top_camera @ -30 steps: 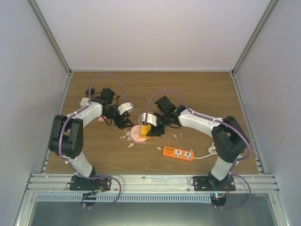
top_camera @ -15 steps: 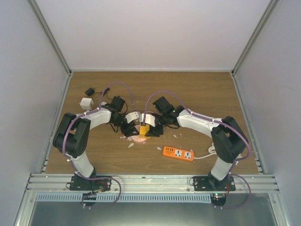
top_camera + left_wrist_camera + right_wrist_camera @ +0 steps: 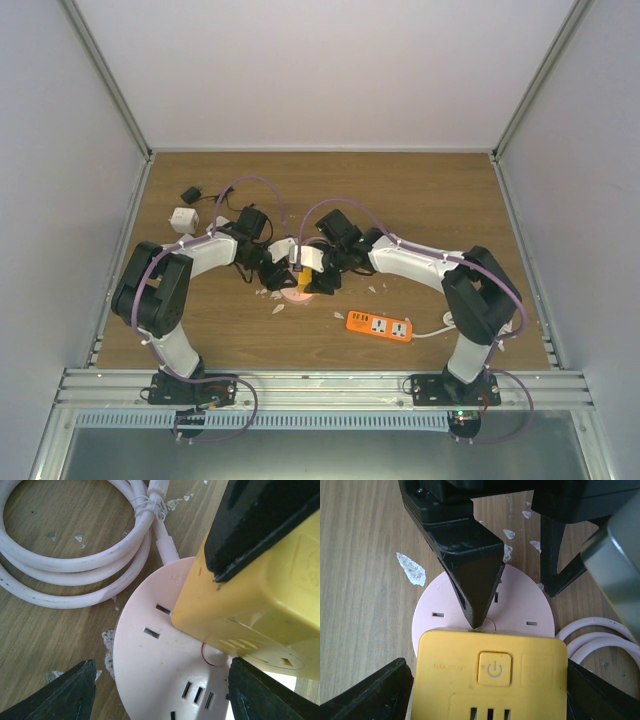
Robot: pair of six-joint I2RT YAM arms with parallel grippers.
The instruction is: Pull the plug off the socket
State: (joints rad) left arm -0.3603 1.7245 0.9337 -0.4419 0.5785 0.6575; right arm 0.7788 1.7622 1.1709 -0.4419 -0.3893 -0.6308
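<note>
Left fingers (image 3: 65, 692) now at socket (image 3: 150, 670)

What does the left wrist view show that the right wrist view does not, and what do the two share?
Only the left wrist view shows the whole coiled pale pink cable with its tie, and where it joins the round pale pink plastic socket. Only the right wrist view shows the square power button on top of the yellow block-shaped plastic plug. Both show socket, plug and the brown wooden table.
</note>
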